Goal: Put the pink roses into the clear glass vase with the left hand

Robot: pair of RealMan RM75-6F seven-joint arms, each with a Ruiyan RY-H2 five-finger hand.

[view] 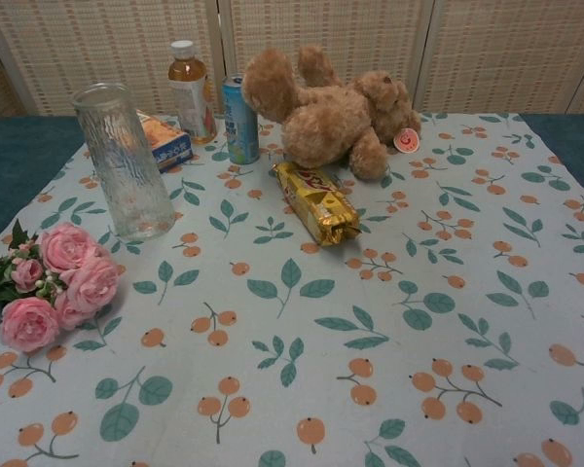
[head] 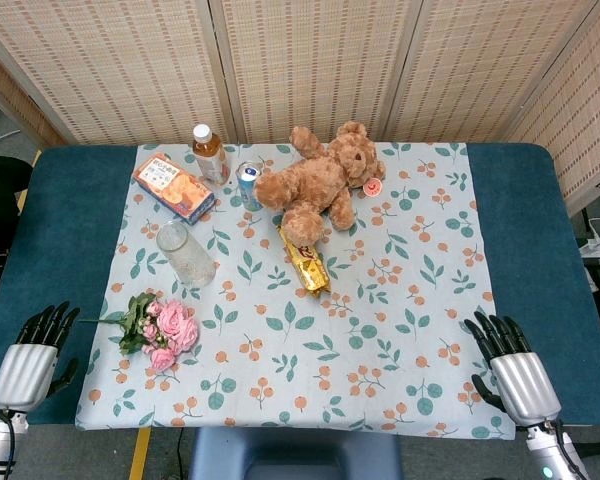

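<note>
Seen from the head view, the pink roses (head: 165,330) lay flat on the leaf-print cloth (head: 380,300) near the left edge of the bench (head: 540,250), stems pointing left. The clear glass vase (head: 186,254) stood upright and empty just beyond them, apart from the blooms. The left hand (head: 38,345) rested at the bench's near left corner, fingers (head: 48,322) released and slightly spread, holding nothing, close to the stem ends but not touching them. The right hand (head: 510,360) waited at the near right corner, likewise unclenched and empty. Farther back sat a teddy bear (head: 320,180), a gold snack packet (head: 305,262), a blue can (head: 248,185), a drink bottle (head: 208,152) and an orange box (head: 173,185).

From the chest view, neither hand showed (both sat outside its frame). The roses lay at the left edge of the cloth, blooms toward the centre, with the vase upright behind them and nothing inside it.

By this evidence the task had not yet begun: the bouquet was ungrasped and the vase unfilled. Left to do, in all likelihood: reach in with the left hand, take the stems, lift, tip the bouquet upright and lower it into the vase's mouth.
</note>
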